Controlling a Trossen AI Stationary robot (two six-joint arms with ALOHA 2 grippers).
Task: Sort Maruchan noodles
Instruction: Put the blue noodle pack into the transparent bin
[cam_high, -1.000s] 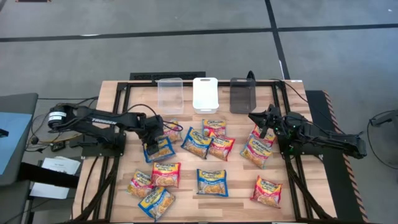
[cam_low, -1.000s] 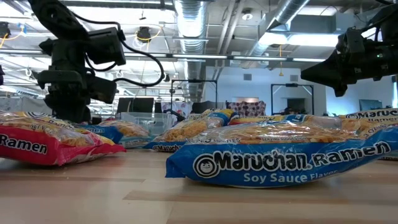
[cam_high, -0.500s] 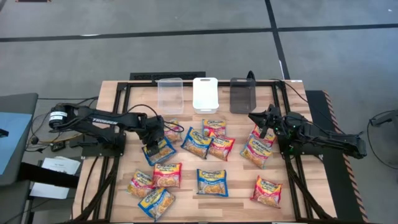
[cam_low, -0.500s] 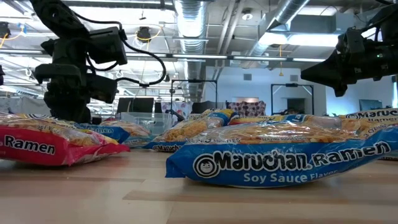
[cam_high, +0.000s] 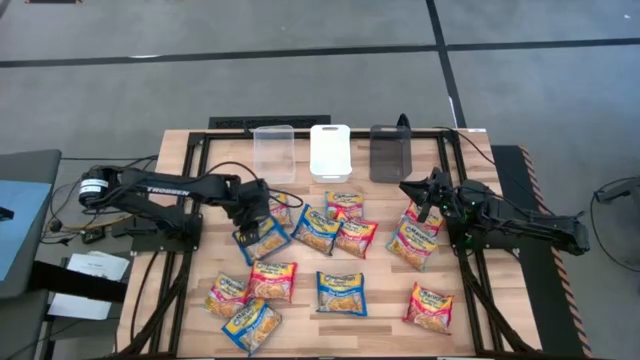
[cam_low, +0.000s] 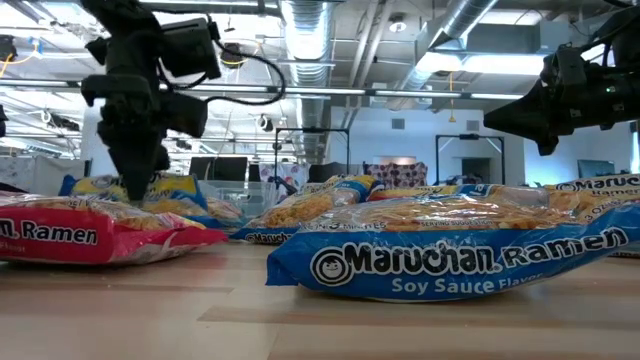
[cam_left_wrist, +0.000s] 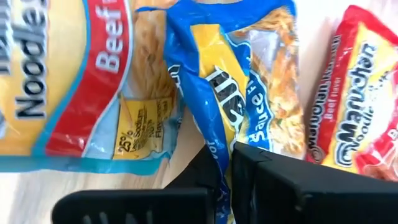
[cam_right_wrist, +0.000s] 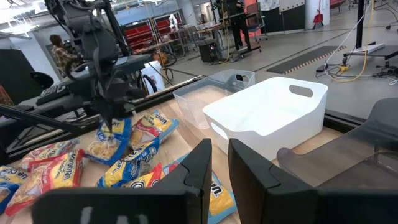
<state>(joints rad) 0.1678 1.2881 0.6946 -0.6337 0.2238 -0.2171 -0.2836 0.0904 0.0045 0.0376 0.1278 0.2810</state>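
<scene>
Blue packet (cam_high: 262, 238) was pinched by the left fingers (cam_left_wrist: 227, 171), lifting off the table (cam_high: 385, 300); right fingers (cam_right_wrist: 219, 163) hovered slightly parted, empty. Bins (cam_high: 331, 150) seemed empty; sorting had barely begun.

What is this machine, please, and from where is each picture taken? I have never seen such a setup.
It is a robot with two dark arms at a wooden table. One picture looks straight down, one looks level across the tabletop, and one comes from a camera on each wrist.

Ramen packets lie scattered on the table. At the far edge stand a clear bin, a white bin and a dark bin.

The left gripper is shut on the edge of a blue packet, which the low view shows hanging from it, lifted at one end. The right gripper hangs in the air above the packets on its side, holding nothing.
</scene>
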